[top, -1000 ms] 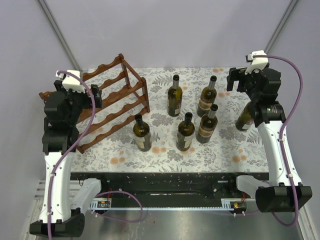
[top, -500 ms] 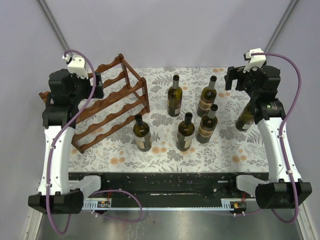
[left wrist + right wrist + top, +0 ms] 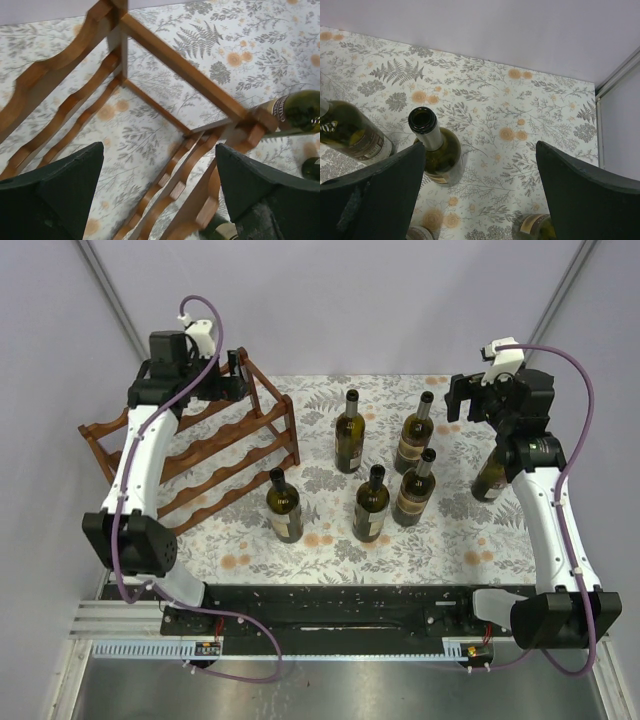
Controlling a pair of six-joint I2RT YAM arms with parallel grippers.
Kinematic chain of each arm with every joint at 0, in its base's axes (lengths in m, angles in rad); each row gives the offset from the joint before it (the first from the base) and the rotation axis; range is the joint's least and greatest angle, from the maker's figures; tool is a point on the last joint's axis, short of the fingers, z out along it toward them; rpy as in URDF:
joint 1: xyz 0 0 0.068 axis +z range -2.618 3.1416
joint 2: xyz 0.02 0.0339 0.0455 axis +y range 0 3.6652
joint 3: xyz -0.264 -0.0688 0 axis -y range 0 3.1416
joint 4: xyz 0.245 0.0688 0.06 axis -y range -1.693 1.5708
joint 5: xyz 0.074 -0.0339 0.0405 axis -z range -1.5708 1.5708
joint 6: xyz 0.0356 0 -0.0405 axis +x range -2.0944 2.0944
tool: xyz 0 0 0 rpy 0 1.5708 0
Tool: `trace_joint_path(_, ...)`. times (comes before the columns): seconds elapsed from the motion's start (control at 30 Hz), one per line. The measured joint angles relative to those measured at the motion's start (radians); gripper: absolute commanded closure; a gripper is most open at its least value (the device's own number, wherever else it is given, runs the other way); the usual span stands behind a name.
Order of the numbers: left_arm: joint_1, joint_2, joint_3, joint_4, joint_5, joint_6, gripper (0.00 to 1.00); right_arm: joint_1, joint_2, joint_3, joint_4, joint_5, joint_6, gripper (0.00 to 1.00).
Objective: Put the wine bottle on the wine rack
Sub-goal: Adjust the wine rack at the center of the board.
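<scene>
1. Tabletop (image 3: pixel 330 550) in leafy print, carrying the lot.
2. Reddish-brown wine rack (image 3: pixel 215 455) at far left, set at an angle, scalloped rails in plain sight.
3. Six wine bottles (image 3: pixel 347 430) to its right, all upright on the tabletop, the nearest just beside the rack's front corner.
4. Over the rack's far right corner, left pincer (image 3: pixel 157 165), jaws wide apart, gripping nothing.
5. Up above the far-right bottles, right pincer (image 3: pixel 480 155), jaws spread wide as well, empty.

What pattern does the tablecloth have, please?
The tablecloth shows grey ferns and orange flowers on white; right wrist view.
</scene>
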Motion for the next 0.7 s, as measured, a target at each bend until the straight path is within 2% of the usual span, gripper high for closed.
trace_joint_path(0.37,-0.084,0.358,0.309,-0.008,-0.019,-0.171,0.01,0.0,0.015,0.0,0.0,0.0,0.007,0.01)
trace_joint_path(0.63,-0.126,0.446,0.384,-0.034,-0.065,-0.203,0.02,0.0,0.017,0.0,0.0,0.004,0.008,0.0)
trace_joint_path(0.7,-0.14,0.457,0.403,-0.039,-0.064,-0.212,0.06,0.0,0.017,0.0,0.0,0.004,0.008,0.0)
